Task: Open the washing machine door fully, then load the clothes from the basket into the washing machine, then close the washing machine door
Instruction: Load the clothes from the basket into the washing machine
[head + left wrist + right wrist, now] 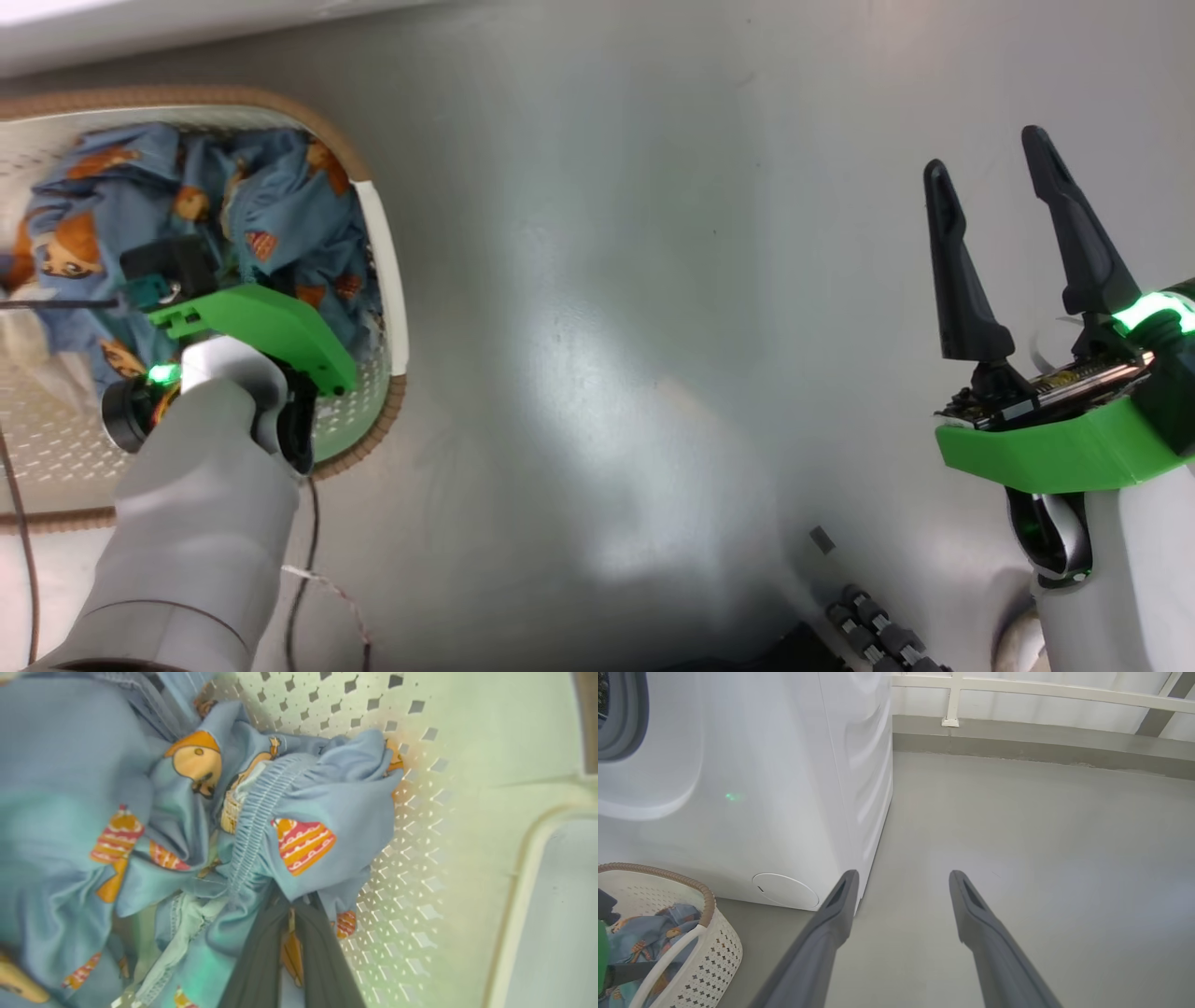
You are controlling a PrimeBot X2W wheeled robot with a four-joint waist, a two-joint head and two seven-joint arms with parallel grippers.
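The cream basket (385, 271) with its brown rim stands on the floor at the left, holding the light blue clothes (280, 201) printed with orange figures. My left arm reaches down into it, its green wrist mount (266, 327) over the pile. In the left wrist view my left gripper (290, 905) is shut, pinching a fold of the clothes (327, 802) close to the perforated basket wall (411, 826). Over bare floor at the right, my right gripper (994, 201) is open and holds nothing. The washing machine (738, 788) rises behind the basket (714, 947); its door is out of view.
Grey floor (607, 327) spreads between the basket and my right arm. The machine's grey gasket (626, 723) and round flap (784, 890) show. A white rail (1041, 690) and low kerb run along the far wall. Thin cables (308, 560) trail near my left arm.
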